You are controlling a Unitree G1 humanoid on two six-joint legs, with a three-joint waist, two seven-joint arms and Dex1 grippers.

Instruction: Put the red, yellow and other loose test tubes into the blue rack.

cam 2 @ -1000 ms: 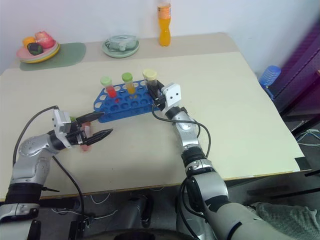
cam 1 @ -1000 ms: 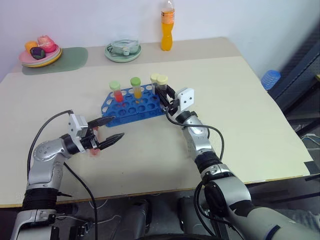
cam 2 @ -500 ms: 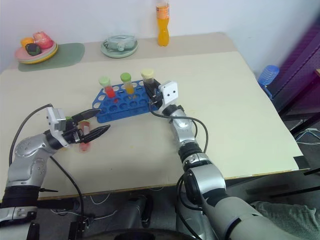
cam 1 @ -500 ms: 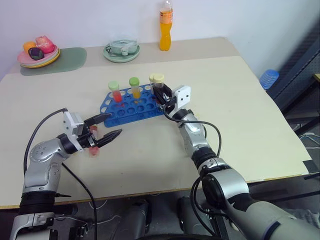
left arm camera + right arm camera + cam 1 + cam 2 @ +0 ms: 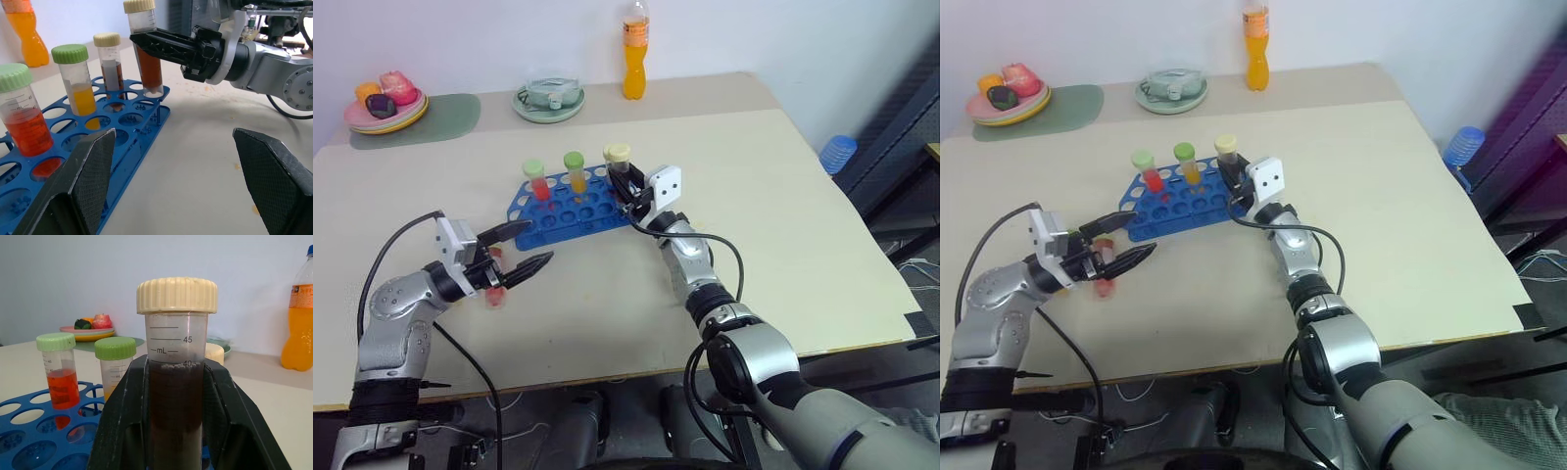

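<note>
Spreading across most of the head views, the pale table (image 5: 783, 215) carries everything, and the blue rack (image 5: 570, 208) sits near its middle, slanted, with its lower end toward the left arm. Behind it, along the far edge, stand an orange drink bottle (image 5: 633, 51), a pale green dish (image 5: 548, 98) and a plate of fruit (image 5: 380, 106) resting on a green mat (image 5: 445, 110). The right gripper (image 5: 628, 189) reaches in at the rack's right end, its two black fingers closed on either side of a cream-capped tube of dark brown liquid (image 5: 176, 377); this tube stands upright with its bottom at a hole on the rack's near edge, though how deep it sits cannot be told. Three more tubes stand upright in the rack: a green-capped tube of red liquid (image 5: 537, 180), a green-capped tube of yellow-orange liquid (image 5: 576, 171) and, just behind the held one, another cream-capped dark tube (image 5: 110, 61). The left gripper (image 5: 527, 245) hangs level above the table short of the rack's lower end, its fingers spread wide apart with nothing between them. Just beneath it, a small tube of pinkish-red liquid (image 5: 495, 295) lies on the tabletop, partly hidden by the gripper body, loose and outside the rack.
</note>
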